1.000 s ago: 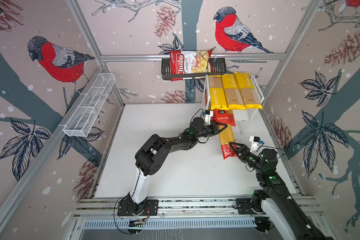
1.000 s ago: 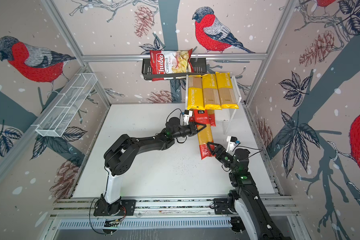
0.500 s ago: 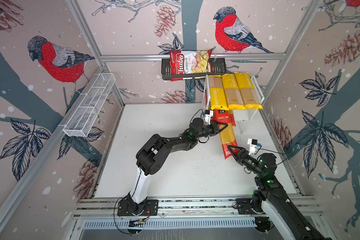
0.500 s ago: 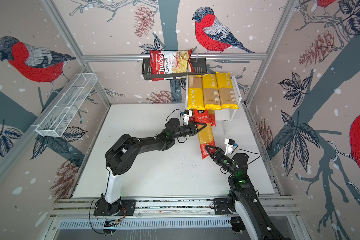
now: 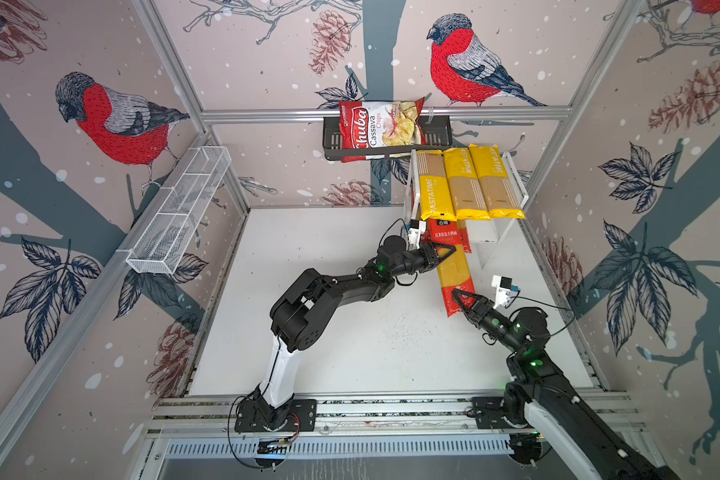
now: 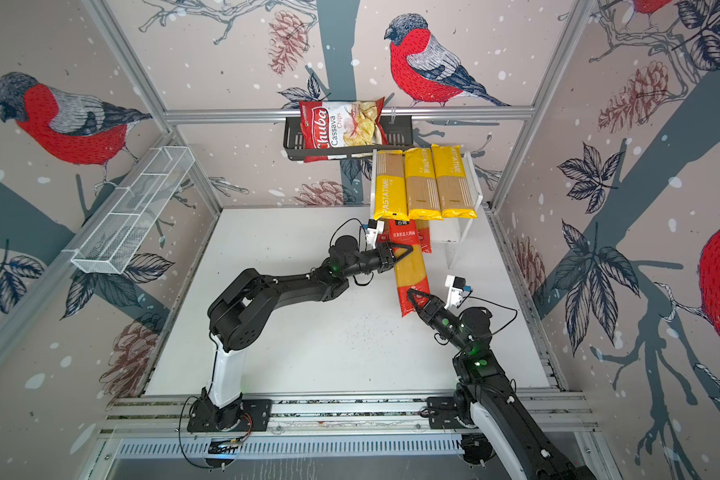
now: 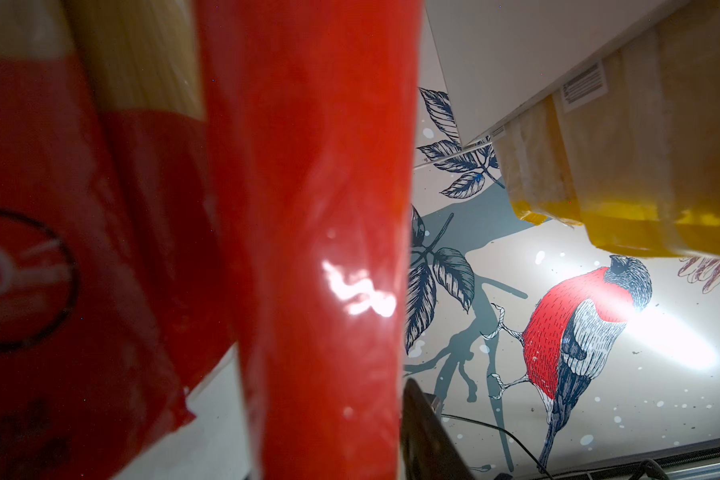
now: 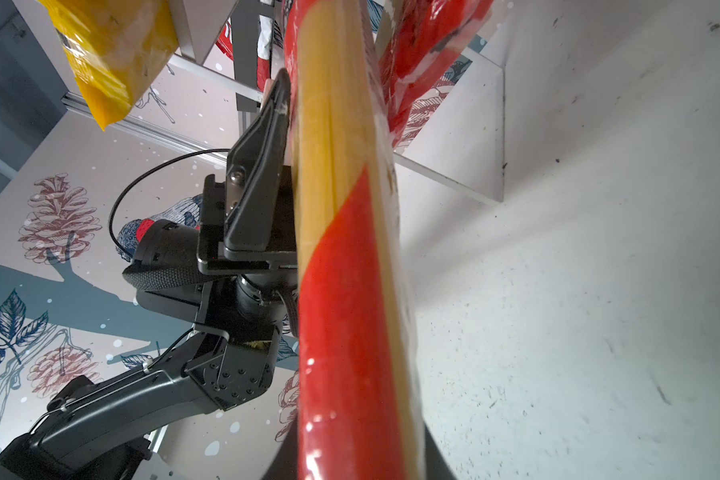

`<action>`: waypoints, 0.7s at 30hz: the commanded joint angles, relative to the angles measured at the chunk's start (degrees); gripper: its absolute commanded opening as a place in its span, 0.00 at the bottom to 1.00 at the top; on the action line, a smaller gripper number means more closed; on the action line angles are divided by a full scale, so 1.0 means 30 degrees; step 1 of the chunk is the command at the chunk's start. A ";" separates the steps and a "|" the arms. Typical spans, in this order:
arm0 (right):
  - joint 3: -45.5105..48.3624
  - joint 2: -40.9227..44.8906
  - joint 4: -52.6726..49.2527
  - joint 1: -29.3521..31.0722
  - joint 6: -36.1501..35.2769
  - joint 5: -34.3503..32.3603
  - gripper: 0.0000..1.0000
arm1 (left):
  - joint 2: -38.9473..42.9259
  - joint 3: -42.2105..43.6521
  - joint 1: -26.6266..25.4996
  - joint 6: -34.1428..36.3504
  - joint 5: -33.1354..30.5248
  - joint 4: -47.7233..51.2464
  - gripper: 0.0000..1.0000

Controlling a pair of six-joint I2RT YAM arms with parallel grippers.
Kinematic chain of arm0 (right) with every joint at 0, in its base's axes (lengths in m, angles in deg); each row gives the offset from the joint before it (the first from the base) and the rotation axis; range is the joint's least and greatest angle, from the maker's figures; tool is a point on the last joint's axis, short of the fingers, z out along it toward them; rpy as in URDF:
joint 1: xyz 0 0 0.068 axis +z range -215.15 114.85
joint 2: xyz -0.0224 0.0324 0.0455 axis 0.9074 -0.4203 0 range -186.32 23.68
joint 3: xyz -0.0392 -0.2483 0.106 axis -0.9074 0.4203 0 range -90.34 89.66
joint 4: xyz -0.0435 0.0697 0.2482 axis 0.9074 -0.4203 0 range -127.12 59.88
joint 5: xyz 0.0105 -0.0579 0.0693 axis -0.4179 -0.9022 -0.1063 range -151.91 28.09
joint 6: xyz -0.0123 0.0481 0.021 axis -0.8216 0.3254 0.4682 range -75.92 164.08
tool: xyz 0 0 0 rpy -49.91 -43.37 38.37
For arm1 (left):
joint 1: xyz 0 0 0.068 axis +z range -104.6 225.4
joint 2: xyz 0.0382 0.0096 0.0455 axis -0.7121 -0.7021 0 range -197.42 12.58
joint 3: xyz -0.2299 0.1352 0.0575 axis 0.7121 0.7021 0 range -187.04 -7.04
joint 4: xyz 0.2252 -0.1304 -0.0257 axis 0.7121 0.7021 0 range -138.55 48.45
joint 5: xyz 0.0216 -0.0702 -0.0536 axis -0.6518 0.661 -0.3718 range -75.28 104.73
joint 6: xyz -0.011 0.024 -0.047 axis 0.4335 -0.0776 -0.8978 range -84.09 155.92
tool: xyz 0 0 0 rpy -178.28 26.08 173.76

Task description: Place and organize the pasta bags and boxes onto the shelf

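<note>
Both top views are centred on a red spaghetti pack (image 5: 454,270) (image 6: 410,270) with a clear middle, which is stretched lengthwise from the front of the shelf (image 5: 516,183) (image 6: 472,183) out over the white table (image 5: 350,332). Its far red end is tucked under the overhanging ends of three yellow PASTATIME packs (image 5: 462,187) (image 6: 422,183), which are laid side by side on the upper board. A second red pack (image 5: 467,243) is lodged just beside it on the lower level, mostly hidden by the yellow ones.

The pack is crossed by the left gripper (image 5: 447,249) (image 6: 406,248) near its far end, where the clear middle begins, and is met by the right gripper (image 5: 458,297) (image 6: 412,295) at its near red end.

From the right wrist camera the pack (image 8: 341,291) is seen running up between that gripper's own dark fingers (image 8: 287,465), which are pressed against its two sides, so the near end is pinched. Farther along, one finger (image 8: 262,166) of the left gripper is laid flat against the pack's side; the opposite finger is hidden behind the pack, so it cannot be told whether a grip is kept there.

From the left wrist camera the pack (image 7: 321,249) is shown blurred and very close, with the second red pack (image 7: 59,291) alongside.
</note>
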 commanded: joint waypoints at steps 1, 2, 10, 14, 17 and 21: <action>-0.0164 0.0257 0.1580 -0.0029 0.0368 -0.1601 0.23 | 0.0476 -0.0059 0.0431 -0.0485 -0.1975 -0.2818 0.39; -0.0261 0.0275 0.1572 -0.0055 0.0382 -0.1684 0.22 | 0.0553 -0.0001 0.0416 -0.0433 -0.1976 -0.2811 0.40; -0.1417 -0.0347 0.1571 -0.0444 0.0128 -0.2252 0.19 | 0.1308 0.0667 0.0595 -0.0129 -0.1885 -0.2885 0.51; -0.2196 -0.0999 0.1633 -0.1040 -0.0031 -0.2009 0.18 | 0.1633 0.1041 0.0567 -0.0065 -0.1877 -0.2943 0.52; -0.2988 -0.1565 0.1474 -0.1582 -0.0341 -0.2030 0.18 | 0.1802 0.1229 0.0583 -0.0042 -0.1794 -0.2917 0.52; -0.4309 -0.2663 0.0498 -0.2676 -0.1018 -0.1675 0.18 | 0.1963 0.1486 0.0526 -0.0042 -0.1741 -0.2957 0.52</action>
